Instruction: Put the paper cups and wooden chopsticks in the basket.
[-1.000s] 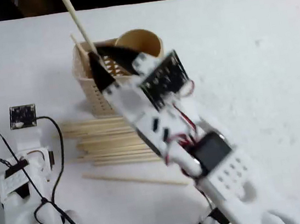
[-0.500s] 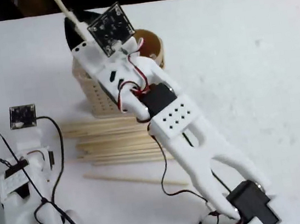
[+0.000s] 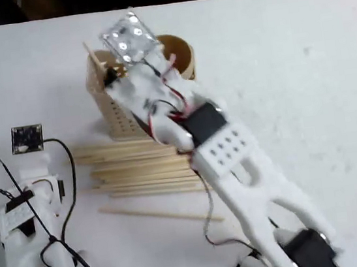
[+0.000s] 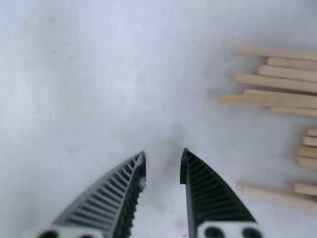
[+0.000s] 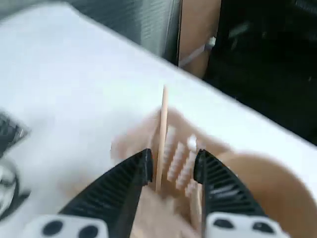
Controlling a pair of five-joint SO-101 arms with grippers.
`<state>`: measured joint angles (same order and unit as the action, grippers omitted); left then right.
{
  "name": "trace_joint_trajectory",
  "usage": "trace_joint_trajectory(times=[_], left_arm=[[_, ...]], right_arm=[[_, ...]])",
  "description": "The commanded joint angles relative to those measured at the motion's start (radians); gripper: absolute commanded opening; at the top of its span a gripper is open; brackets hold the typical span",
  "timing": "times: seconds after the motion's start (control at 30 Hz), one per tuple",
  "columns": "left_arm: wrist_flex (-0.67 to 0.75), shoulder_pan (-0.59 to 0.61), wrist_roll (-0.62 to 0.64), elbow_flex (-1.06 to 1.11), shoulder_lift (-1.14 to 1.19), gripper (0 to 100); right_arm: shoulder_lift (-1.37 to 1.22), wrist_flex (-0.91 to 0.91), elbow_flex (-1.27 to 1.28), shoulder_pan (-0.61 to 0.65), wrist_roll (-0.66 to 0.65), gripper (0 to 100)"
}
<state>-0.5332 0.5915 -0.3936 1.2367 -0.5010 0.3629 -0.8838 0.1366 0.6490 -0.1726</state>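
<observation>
Chopstick (image 5: 162, 124) stands between parted jaws of the right tool (image 5: 172, 164), over the basket (image 3: 115, 115).

One basket (image 3: 115, 112), one paper cup (image 3: 179, 49). At least one upright chopstick (image 5: 162, 134) stands in the basket. One loose chopstick (image 3: 156, 213) lies alone on the table. The pile of chopsticks (image 3: 137, 168) beside it overlaps too much to count.

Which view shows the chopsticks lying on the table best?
The high view: it takes in the chopstick pile beside the basket. The left wrist view catches just some ends; the right wrist view faces the basket.
</observation>
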Motion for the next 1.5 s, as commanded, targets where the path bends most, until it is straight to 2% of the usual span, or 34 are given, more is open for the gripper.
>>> trace_joint_trajectory(times=[0.0, 0.13, 0.2, 0.3, 0.5, 0.6, 0.77, 1.0, 1.17, 1.33, 1.47], left_arm=[[0.018, 0.005, -0.011, -0.003, -0.002, 13], [0.018, 0.005, -0.011, -0.003, -0.002, 13], [0.018, 0.005, -0.011, -0.003, -0.002, 13], [0.018, 0.005, -0.011, -0.003, -0.002, 13], [0.018, 0.005, -0.011, -0.003, -0.002, 13], [0.018, 0.005, -0.011, -0.003, -0.002, 13], [0.018, 0.005, -0.011, -0.003, -0.002, 13], [0.018, 0.005, -0.011, -0.003, -0.002, 13], [0.018, 0.005, -0.011, -0.003, -0.002, 13], [0.018, 0.005, -0.011, -0.003, -0.002, 13], [0.018, 0.005, -0.011, -0.003, -0.002, 13]], right_arm=[[0.094, -0.271, -0.015, 0.044, -0.166, 15.2], [0.015, -0.522, 0.012, 0.094, -0.342, 15.2], [-0.038, -0.57, 0.061, 0.094, -0.397, 15.2], [-0.087, -0.539, 0.196, 0.094, -0.493, 15.2], [-0.096, -0.295, 0.537, 0.145, -0.583, 15.2], [-0.096, -0.197, 0.641, 0.2, -0.574, 15.2], [-0.107, -0.142, 0.684, 0.266, -0.54, 15.6], [-0.108, -0.025, 0.753, 0.271, -0.517, 28.5], [-0.108, -0.039, 0.758, 0.275, -0.514, 25.5], [-0.11, -0.041, 0.779, 0.334, -0.514, 21.1], [-0.11, -0.039, 0.773, 0.314, -0.517, 18.9]])
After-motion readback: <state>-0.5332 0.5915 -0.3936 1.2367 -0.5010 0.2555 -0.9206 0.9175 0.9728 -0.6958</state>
